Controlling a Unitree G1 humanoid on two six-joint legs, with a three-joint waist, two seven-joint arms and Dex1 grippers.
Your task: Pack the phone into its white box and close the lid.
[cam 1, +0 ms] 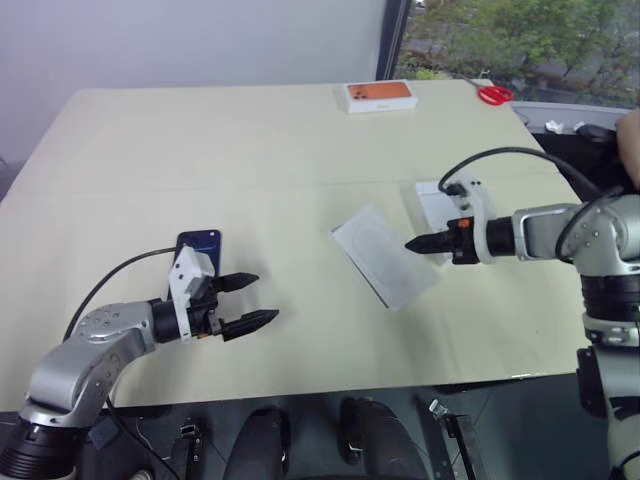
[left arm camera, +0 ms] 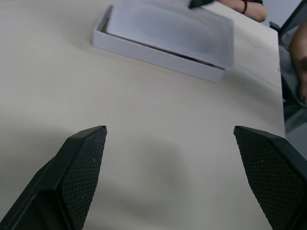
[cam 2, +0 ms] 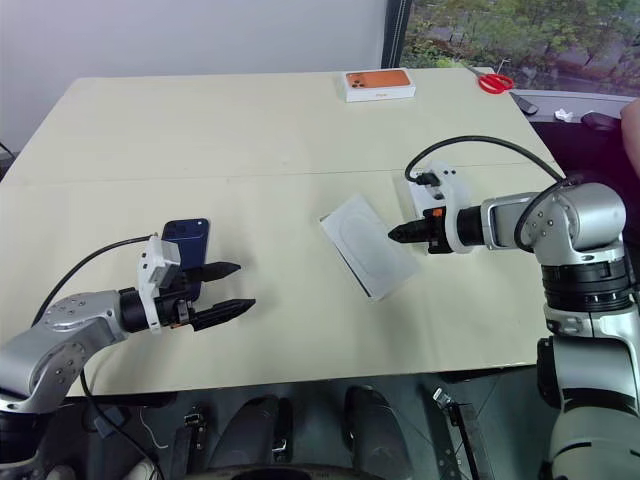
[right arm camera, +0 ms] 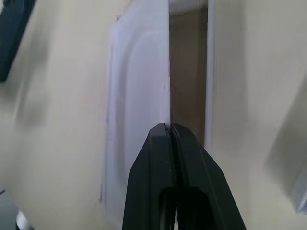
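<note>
My left gripper [cam 1: 248, 302] spread beside the dark navy-blue smartphone [cam 1: 199, 242], my right gripper [cam 1: 409, 244] pressed together over the flat white cardboard insert [cam 1: 384, 256], no lettering readable

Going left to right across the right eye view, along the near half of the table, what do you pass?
Phone → left gripper, open → flat white insert → right gripper, shut → white tray behind its wrist.

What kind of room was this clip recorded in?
Probably an office or meeting room: a large pale table stands against a plain white wall, beside a window looking onto greenery. Red-handled scissors and an orange-topped box lie at the table's far edge.
</note>
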